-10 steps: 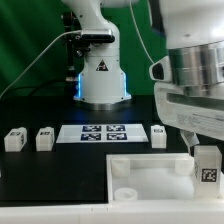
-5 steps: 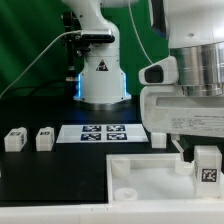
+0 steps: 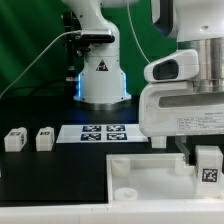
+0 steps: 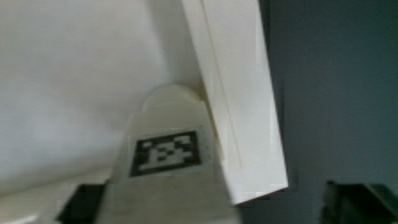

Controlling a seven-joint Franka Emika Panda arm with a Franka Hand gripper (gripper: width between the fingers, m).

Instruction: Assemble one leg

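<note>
The arm's white wrist housing fills the exterior view's right, hanging over the large white tray-like top [image 3: 150, 175] at the near edge of the black table [image 3: 50, 175]. The gripper [image 3: 190, 157] reaches down at the top's right end, just beside a tagged leg [image 3: 207, 166]. In the wrist view that leg [image 4: 169, 150] stands between the dark fingers [image 4: 80, 203], but contact cannot be told. The marker board [image 3: 103, 133] lies beyond. Two more legs [image 3: 14, 140] [image 3: 44, 139] sit far left, another [image 3: 159, 137] just right of the board.
</note>
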